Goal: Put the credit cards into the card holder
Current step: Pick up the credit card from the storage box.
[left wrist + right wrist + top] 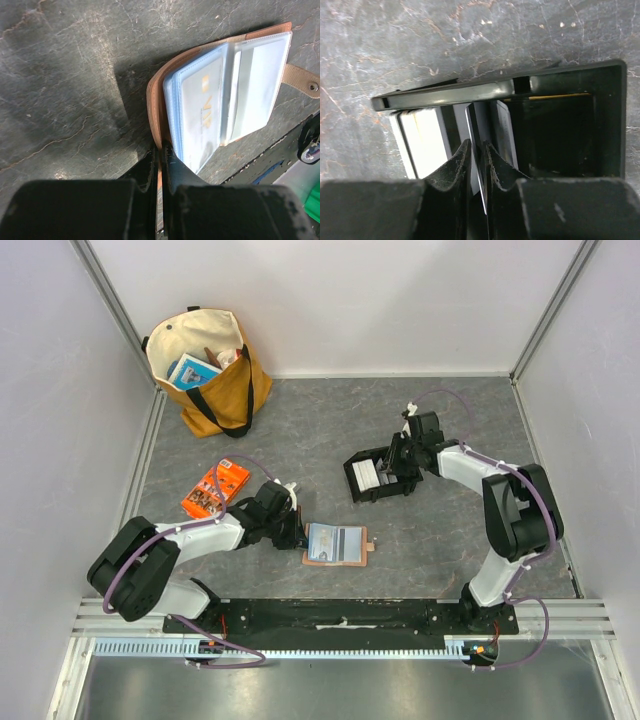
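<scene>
The card holder [338, 543] lies open on the grey table, tan-brown outside with light-blue sleeves inside. My left gripper [298, 530] is shut on its left brown cover edge; the left wrist view shows the fingers [161, 147] pinching the leather beside the sleeves [200, 110]. My right gripper [392, 472] is down inside the black tray [355, 490]. In the right wrist view its jaws [477, 144] are slightly open around one thin credit card [470, 117] standing on edge. The other white cards [422, 145] lie stacked in the tray's left compartment [367, 475].
An orange printed packet [215, 490] lies behind my left arm. A tan tote bag [205, 365] with items stands at the back left. The black tray's rim [495, 90] and its dark right compartment [560, 135] surround my right fingers. White walls enclose the table.
</scene>
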`<state>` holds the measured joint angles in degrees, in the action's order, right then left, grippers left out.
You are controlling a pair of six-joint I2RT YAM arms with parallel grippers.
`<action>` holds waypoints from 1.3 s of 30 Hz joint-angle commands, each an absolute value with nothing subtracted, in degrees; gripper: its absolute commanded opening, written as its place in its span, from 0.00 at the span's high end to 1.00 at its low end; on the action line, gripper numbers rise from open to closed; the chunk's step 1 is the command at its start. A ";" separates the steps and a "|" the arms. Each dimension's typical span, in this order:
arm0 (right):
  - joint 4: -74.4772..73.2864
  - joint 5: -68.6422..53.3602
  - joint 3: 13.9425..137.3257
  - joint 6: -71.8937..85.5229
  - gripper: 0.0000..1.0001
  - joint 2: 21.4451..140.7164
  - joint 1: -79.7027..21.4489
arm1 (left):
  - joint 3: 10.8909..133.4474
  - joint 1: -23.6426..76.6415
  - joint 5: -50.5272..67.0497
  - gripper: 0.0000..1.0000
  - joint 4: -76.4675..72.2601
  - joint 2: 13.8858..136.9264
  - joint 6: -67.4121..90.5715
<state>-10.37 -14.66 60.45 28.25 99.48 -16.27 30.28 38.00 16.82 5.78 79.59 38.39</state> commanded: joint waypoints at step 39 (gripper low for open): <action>-12.22 26.97 50.02 48.14 1.00 70.05 -48.14 | 30.67 38.14 16.26 0.98 6.15 78.22 37.97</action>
<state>-15.81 14.87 53.93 37.04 72.10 -42.04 30.28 38.02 16.97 5.63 79.46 38.41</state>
